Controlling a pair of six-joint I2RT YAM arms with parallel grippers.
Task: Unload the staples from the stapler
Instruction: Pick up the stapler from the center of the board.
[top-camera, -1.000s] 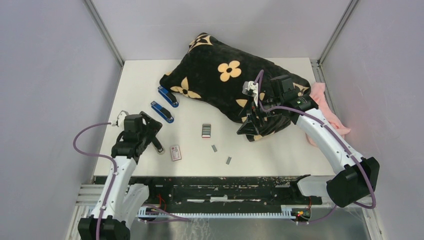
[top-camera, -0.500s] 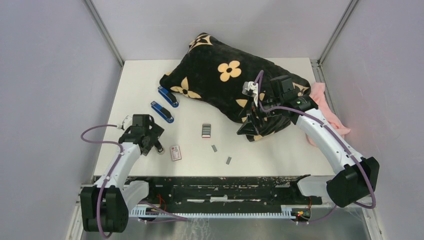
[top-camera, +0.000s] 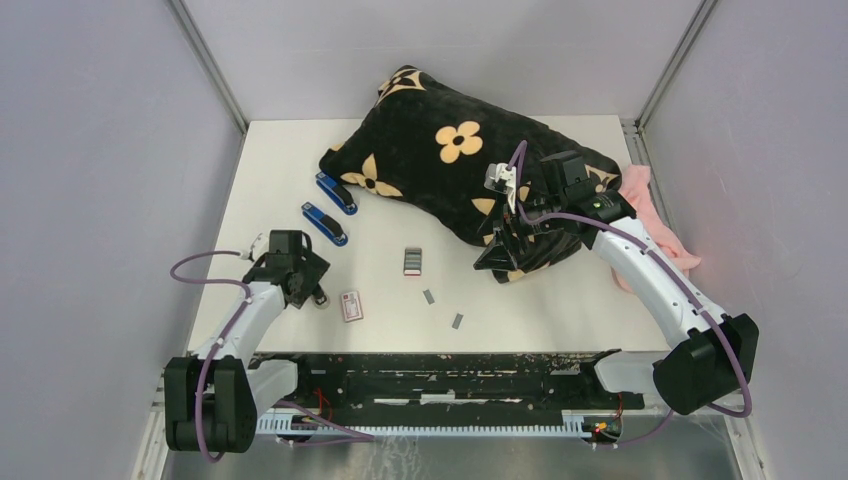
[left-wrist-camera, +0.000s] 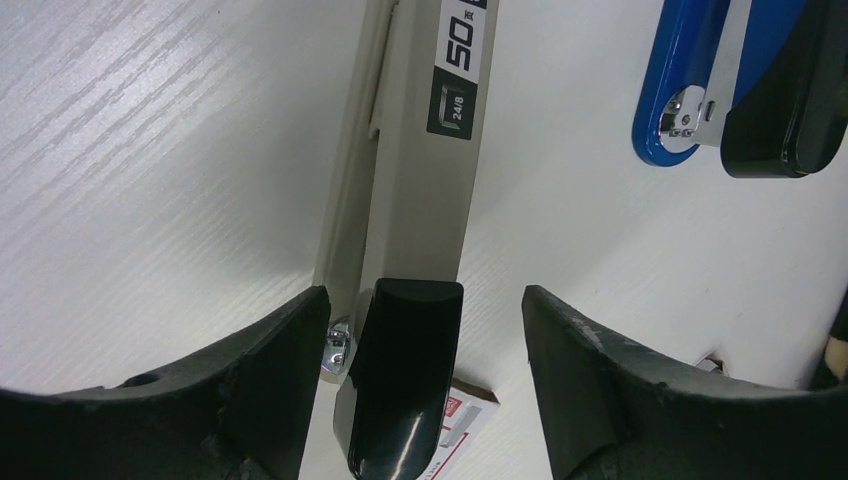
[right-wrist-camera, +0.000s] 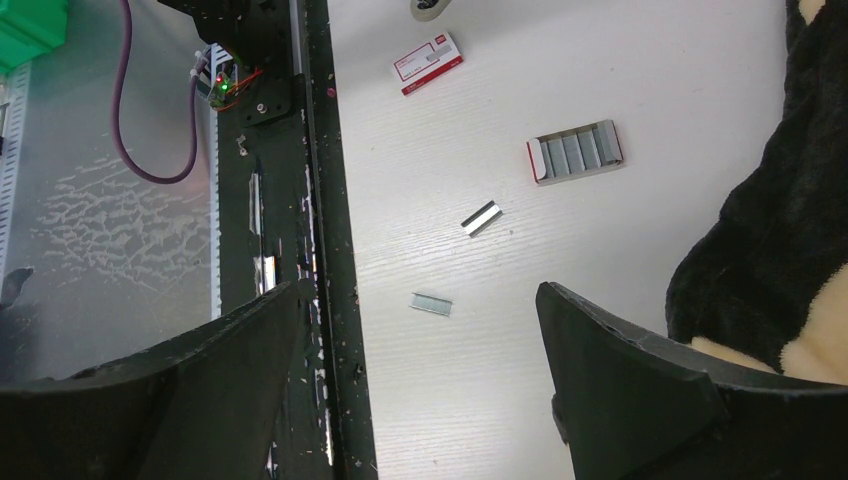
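Where the white table (top-camera: 560, 290) meets its near edge, we see the short silvery-grey staples (top-camera: 457, 321) lying loose near the middle, with a small white-and-red card box (top-camera: 351, 306) to their left. At the near-left corner the left gripper (left-wrist-camera: 425, 320) straddles a grey metal stapler (left-wrist-camera: 420, 180), fingers apart. Farther back lie two blue staplers (top-camera: 325, 224). The right gripper (right-wrist-camera: 415, 295) hangs wide open at the black flowered cushion's (top-camera: 440, 150) near edge.
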